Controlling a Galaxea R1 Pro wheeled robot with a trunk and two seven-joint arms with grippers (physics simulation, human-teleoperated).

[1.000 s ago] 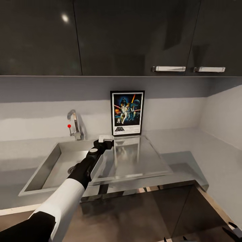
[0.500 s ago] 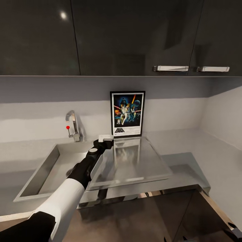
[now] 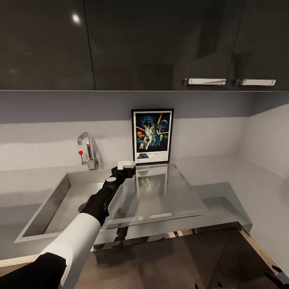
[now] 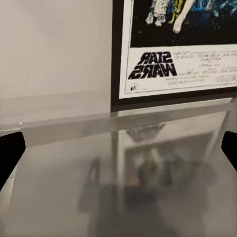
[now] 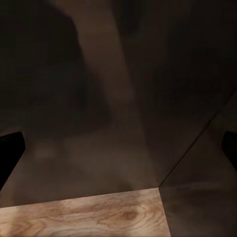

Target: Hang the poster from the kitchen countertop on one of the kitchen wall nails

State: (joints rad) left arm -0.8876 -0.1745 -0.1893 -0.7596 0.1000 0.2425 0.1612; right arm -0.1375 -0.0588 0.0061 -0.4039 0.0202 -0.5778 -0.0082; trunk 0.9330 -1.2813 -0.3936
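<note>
Ahead of my left gripper [image 4: 118, 148], I read "STAR WARS" in bold black letters on the white lower border of the poster [image 4: 173, 49]. The small credit lines beside that logo are too fine for me to read. From the head view, the poster [image 3: 152, 135] shows the logo only as a dark block.

Star Wars poster [image 3: 152, 136] standing upright against the grey back wall, its lower edge on the counter [image 3: 208, 164] behind the steel drainboard. Left tool [image 3: 127, 166] extended over the sink [image 3: 56, 202], near the poster's lower left corner; contact cannot be judged. Tap [image 3: 87, 150] with red knob at left. Dark wall cabinets [image 3: 160, 44] above, two with bar handles. Right tool [image 3: 279, 275] at lower right corner.
</note>
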